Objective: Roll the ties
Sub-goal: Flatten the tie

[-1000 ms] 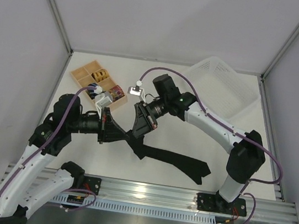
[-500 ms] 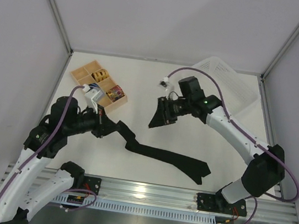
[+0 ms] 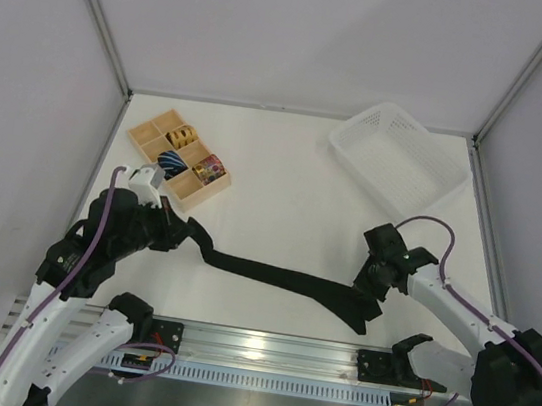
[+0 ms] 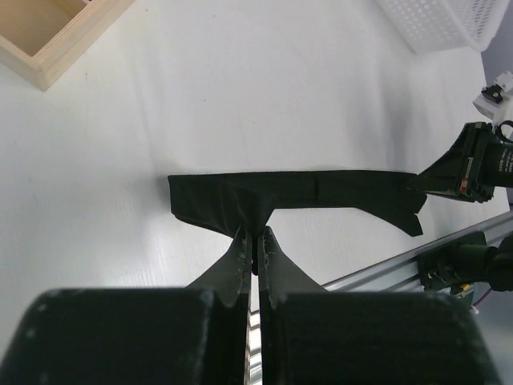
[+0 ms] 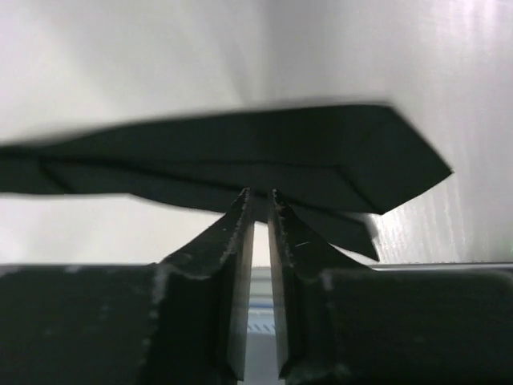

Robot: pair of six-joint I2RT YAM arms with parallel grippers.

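One black tie (image 3: pixel 281 277) lies stretched out across the front of the table, narrow end at the left, pointed wide end at the right. My left gripper (image 3: pixel 189 231) is shut on the folded narrow end. In the left wrist view its tips (image 4: pixel 256 233) pinch the near edge of the tie (image 4: pixel 321 188). My right gripper (image 3: pixel 370 290) is low at the wide end. In the right wrist view its jaws (image 5: pixel 260 195) stand almost together, with the near edge of the tie (image 5: pixel 240 152) between the tips.
A wooden compartment box (image 3: pixel 149 135) holding rolled coloured ties stands at the back left; its corner (image 4: pixel 48 40) shows in the left wrist view. A white basket (image 3: pixel 398 160) sits at the back right. The metal rail (image 3: pixel 271 349) runs just in front of the tie.
The right arm swung from the table's middle down to the tie's wide end at the front right and opened slightly. The left gripper drew the narrow end left, pulling the tie straight.
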